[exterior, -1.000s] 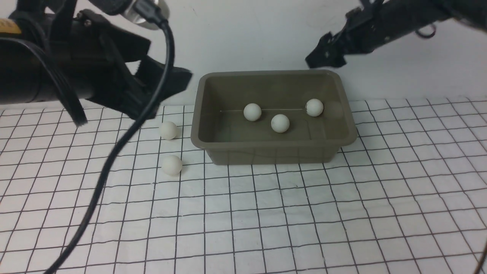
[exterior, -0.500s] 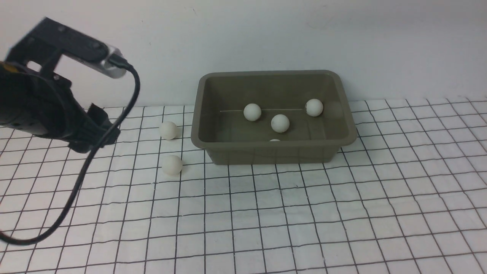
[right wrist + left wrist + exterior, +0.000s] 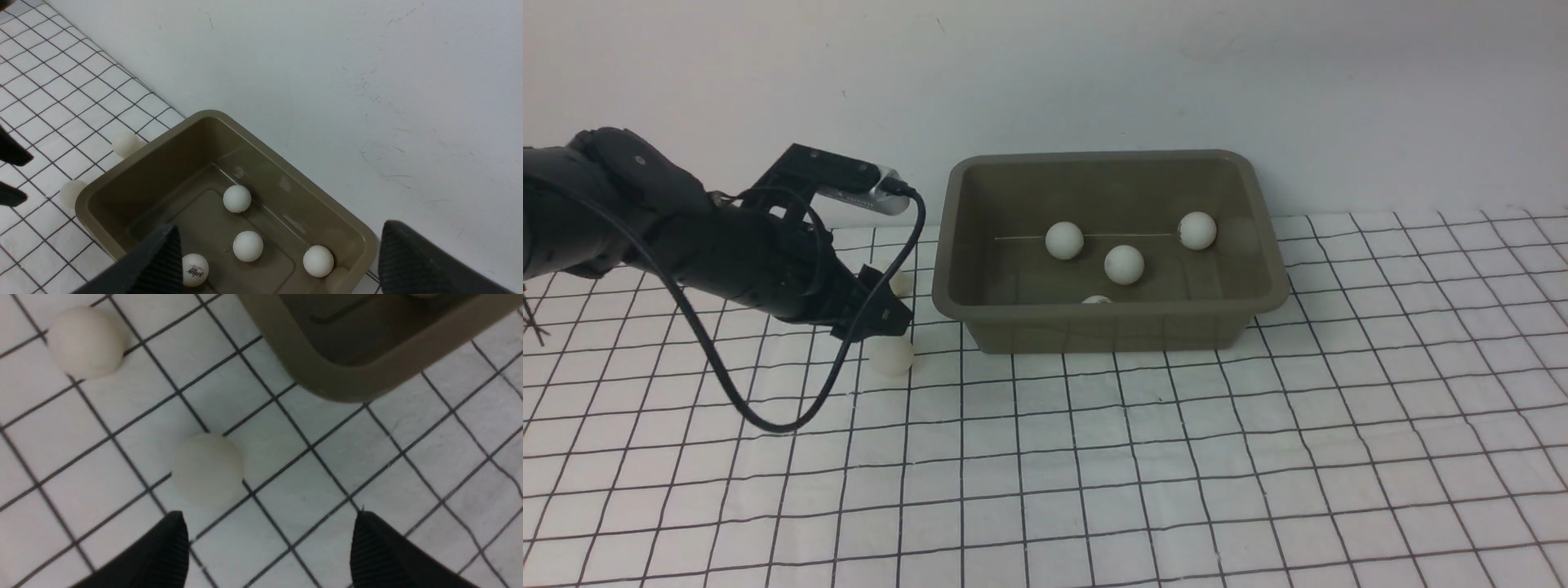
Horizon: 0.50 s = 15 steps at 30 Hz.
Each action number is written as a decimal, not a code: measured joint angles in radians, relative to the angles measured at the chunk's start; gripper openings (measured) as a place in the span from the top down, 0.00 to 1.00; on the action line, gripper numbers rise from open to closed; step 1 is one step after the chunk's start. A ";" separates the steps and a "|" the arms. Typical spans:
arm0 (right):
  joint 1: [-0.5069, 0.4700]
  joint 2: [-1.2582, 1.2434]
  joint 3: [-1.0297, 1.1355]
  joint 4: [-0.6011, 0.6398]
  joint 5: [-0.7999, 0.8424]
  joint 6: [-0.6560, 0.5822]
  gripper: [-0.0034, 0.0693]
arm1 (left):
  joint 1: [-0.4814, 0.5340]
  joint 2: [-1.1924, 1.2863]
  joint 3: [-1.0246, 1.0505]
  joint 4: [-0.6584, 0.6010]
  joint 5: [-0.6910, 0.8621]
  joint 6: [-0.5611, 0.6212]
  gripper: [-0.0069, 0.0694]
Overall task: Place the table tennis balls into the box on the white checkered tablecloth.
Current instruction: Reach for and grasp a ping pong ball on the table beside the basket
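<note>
The left jaws stand apart and empty at centre-left of the front view, low over the white checkered tablecloth [image 3: 1176, 457] and just beside one table tennis ball [image 3: 892, 359]. A second ball [image 3: 901, 282] lies right behind it. The right jaws, also apart and empty, hang above the box [image 3: 1111, 331] at centre frame, where four balls [image 3: 1124, 265] lie.

wall [image 3: 1094, 73]: plain white | faint scuff marks [image 3: 369, 153] | light: even
</note>
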 joint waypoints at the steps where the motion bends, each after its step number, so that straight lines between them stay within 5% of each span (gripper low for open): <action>1: 0.000 0.000 0.000 0.000 0.001 0.000 0.15 | 0.000 0.011 -0.009 -0.010 -0.001 0.005 0.28; 15: 0.000 0.000 0.000 0.000 0.009 0.000 0.16 | 0.000 0.159 -0.089 -0.038 -0.056 0.035 0.21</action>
